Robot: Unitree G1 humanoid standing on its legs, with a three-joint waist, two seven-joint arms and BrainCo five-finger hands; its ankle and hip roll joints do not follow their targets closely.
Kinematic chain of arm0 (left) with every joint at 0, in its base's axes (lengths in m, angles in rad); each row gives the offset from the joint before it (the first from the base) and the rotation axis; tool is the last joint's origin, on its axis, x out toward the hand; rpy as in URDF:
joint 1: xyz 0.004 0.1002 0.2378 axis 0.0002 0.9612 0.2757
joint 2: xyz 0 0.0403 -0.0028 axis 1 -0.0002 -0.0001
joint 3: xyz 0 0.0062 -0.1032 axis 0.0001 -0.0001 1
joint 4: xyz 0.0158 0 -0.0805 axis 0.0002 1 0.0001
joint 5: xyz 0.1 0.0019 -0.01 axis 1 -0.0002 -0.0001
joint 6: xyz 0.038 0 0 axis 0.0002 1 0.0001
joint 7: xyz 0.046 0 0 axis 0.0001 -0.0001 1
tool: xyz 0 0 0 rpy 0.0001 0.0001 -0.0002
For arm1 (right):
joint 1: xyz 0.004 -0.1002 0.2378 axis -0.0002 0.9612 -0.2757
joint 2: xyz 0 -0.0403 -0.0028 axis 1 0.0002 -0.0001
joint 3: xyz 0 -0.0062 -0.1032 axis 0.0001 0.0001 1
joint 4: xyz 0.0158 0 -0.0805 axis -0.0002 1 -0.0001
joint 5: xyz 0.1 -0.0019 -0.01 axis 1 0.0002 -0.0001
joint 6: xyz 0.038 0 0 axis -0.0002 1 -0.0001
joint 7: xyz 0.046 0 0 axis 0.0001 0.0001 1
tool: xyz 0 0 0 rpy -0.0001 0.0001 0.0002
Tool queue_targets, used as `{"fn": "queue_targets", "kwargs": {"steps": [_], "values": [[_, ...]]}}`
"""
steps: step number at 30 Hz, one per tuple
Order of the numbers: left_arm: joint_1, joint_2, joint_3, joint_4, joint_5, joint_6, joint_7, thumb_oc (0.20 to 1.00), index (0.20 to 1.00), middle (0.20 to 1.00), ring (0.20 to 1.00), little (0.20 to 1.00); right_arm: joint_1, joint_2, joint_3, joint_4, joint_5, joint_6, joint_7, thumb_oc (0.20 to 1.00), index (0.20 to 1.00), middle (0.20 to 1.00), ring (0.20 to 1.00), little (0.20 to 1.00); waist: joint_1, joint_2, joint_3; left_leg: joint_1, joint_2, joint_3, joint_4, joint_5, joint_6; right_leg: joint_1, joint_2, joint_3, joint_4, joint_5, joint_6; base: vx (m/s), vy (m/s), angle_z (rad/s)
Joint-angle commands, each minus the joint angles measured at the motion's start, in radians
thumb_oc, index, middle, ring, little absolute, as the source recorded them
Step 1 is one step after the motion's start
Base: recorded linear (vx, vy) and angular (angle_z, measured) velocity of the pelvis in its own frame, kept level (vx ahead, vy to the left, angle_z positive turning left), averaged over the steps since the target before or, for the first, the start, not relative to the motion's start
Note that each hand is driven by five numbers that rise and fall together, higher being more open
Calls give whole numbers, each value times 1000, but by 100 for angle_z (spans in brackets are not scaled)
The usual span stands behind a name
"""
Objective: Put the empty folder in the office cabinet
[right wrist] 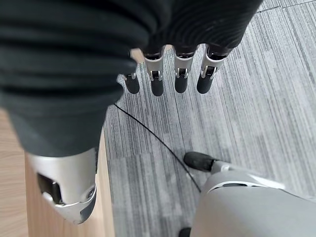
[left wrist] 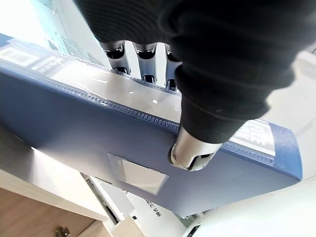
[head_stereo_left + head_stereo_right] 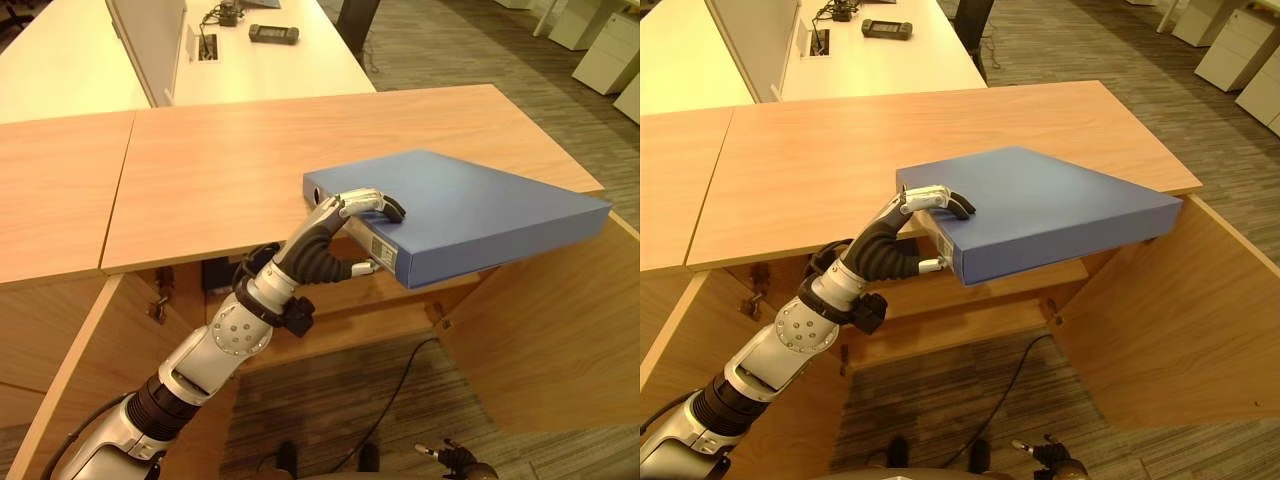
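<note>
- Folder (image 3: 470, 210) is being held by the left robot hand (image 3: 340, 235) at its near corner, fingers lying over the top face and thumb tucking under the spine, so the grip is closing on it.
- It is hovering partly over the front edge of the desk (image 3: 250, 150) and partly jutting past it, above the open cabinet (image 3: 330, 320) below.
- Pick-up is looking done; the lowering and sliding onto a shelf inside is not yet done, so roughly half the job is remaining.
- Right robot hand (image 1: 168, 79) is hanging low over the carpet (image 1: 222, 123), fingers relaxed and holding nothing.
- Cabinet doors (image 3: 560, 330) are standing open on both sides, leaving the opening free.
- Desk edge is sitting just under the folder and, in my judgement, is standing in the way of a straight drop; the folder will need pulling out first.
- Farther back, a white desk (image 3: 300, 60) is carrying a dark device (image 3: 273, 34).
</note>
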Motion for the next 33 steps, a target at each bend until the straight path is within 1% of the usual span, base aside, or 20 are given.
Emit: {"fn": "queue_targets", "kwargs": {"steps": [1, 2, 3, 4, 5, 8, 10, 11, 15, 20, 23, 24, 26, 27, 30, 31, 33], "values": [[-19, -18, 2, 3, -128, 8, -9, 200, 200, 200, 200, 200, -25, -13, 3, -5, 27, -13, 3, 1000, 1000, 1000, 1000, 1000, -7, -33, -19, -8, 1, -8, -16, -57, -19, 5, -11, 4, 7, -5, 73, 0, 0, 0], [-16, -26, 3, -5, -175, 11, -22, 200, 200, 200, 200, 200, -24, -14, 0, -5, 26, -10, 4, 1000, 1000, 1000, 1000, 1000, -9, -31, -22, -8, 0, -7, -16, -57, -19, 6, -11, 2, 6, -5, 74, 0, 0, 0], [-16, -25, 5, -6, -178, 12, -24, 200, 200, 200, 200, 200, -24, -15, 0, -5, 26, -10, 4, 1000, 1000, 1000, 1000, 1000, -9, -31, -22, -8, 0, -7, -16, -57, -19, 6, -11, 2, 6, -5, 74, 0, 0, 0], [-44, -35, 11, -44, -251, 9, -31, 200, 200, 200, 200, 200, -21, -14, -5, -2, 24, -9, 6, 1000, 1000, 1000, 1000, 1000, -14, -23, -35, -3, -4, -4, -16, -60, -21, 10, -11, 1, 5, -9, 76, 0, 0, 0], [-53, -37, 13, -53, -278, 12, -36, 200, 200, 200, 200, 200, -20, -13, -6, 1, 23, -6, 7, 1000, 1000, 1000, 1000, 1000, -15, -21, -39, -1, -4, -3, -16, -60, -21, 12, -12, -1, 5, -11, 76, 0, 0, 0], [-61, -40, 13, -66, -314, 16, -45, 200, 200, 200, 200, 200, -21, -11, -8, 5, 18, -3, 7, 1000, 1000, 1000, 1000, 1000, -17, -17, -43, 1, -6, -2, -16, -62, -21, 14, -13, -2, 5, -12, 77, 0, 0, 0], [-69, -43, 16, -76, -370, 22, -61, 200, 200, 200, 200, 200, -21, -9, -9, 13, 14, 3, 13, 1000, 1000, 1000, 1000, 1000, -20, -12, -50, 8, -8, -1, -16, -64, -21, 20, -11, -2, 5, -15, 77, 26, 11, -1], [-73, -39, 23, -92, -440, 31, -79, 200, 200, 200, 200, 200, -21, -3, -9, 25, 6, 10, 21, 1000, 1000, 1000, 1000, 1000, -18, -5, -59, 19, -9, -1, -16, -68, -21, 31, -11, -5, 5, -18, 77, 42, 15, -1], [-81, -35, 43, -98, -455, 29, -64, 200, 200, 200, 200, 200, -21, 7, -7, 32, 3, 15, 25, 1000, 1000, 1000, 1000, 1000, -17, -3, -64, 24, -9, -3, -16, -70, -22, 38, -10, -7, 5, -21, 76, 10, 3, 0], [-73, -39, 48, -109, -505, 37, -80, 200, 200, 200, 200, 200, -23, 11, -6, 38, -3, 21, 29, 1000, 1000, 1000, 1000, 1000, -15, -2, -71, 28, -9, -5, -16, -72, -21, 42, -10, -10, 5, -22, 76, 0, 0, 0], [-74, -47, 35, -112, -578, 50, -99, 200, 200, 200, 200, 200, -26, 13, -4, 48, -10, 26, 33, 1000, 1000, 1000, 1000, 1000, -15, 1, -78, 26, -9, -7, -16, -72, -21, 41, -11, -10, 5, -22, 75, 0, 0, 0], [-77, -58, 22, -110, -631, 58, -106, 200, 200, 200, 200, 200, -30, 14, 1, 52, -15, 28, 33, 1000, 1000, 1000, 1000, 1000, -16, 2, -80, 26, -9, -7, -16, -72, -20, 41, -10, -9, 5, -22, 74, 0, 0, 0], [-77, -65, 14, -110, -659, 62, -109, 200, 200, 200, 200, 200, -31, 15, 3, 53, -16, 28, 33, 1000, 1000, 1000, 1000, 1000, -16, 2, -80, 26, -9, -6, -16, -71, -20, 41, -9, -10, 5, -22, 74, 0, 0, 0], [-84, -83, -17, -111, -753, 77, -124, 200, 200, 200, 200, 200, -34, 19, 9, 60, -24, 33, 37, 1000, 1000, 1000, 1000, 1000, -18, 4, -79, 27, -10, -5, -16, -70, -19, 43, -9, -11, 5, -20, 73, 0, 0, 0], [-90, -86, -30, -113, -781, 83, -129, 200, 200, 200, 200, 200, -37, 21, 8, 62, -25, 33, 37, 1000, 1000, 1000, 1000, 1000, -18, 5, -78, 27, -10, -5, -16, -70, -19, 43, -8, -11, 5, -20, 73, 0, 0, 0], [-104, -93, -59, -114, -846, 97, -137, 200, 200, 200, 200, 200, -40, 24, 13, 69, -30, 39, 36, 1000, 1000, 1000, 1000, 1000, -20, 7, -79, 26, -10, -6, -16, -69, -18, 44, -8, -11, 5, -20, 73, 0, 0, 0], [-127, -98, -83, -115, -891, 106, -136, 200, 200, 200, 200, 200, -45, 29, 18, 77, -31, 42, 33, 1000, 1000, 1000, 1000, 1000, -21, 9, -78, 26, -10, -6, -16, -68, -17, 44, -6, -10, 5, -19, 72, 0, 0, 0]]}}
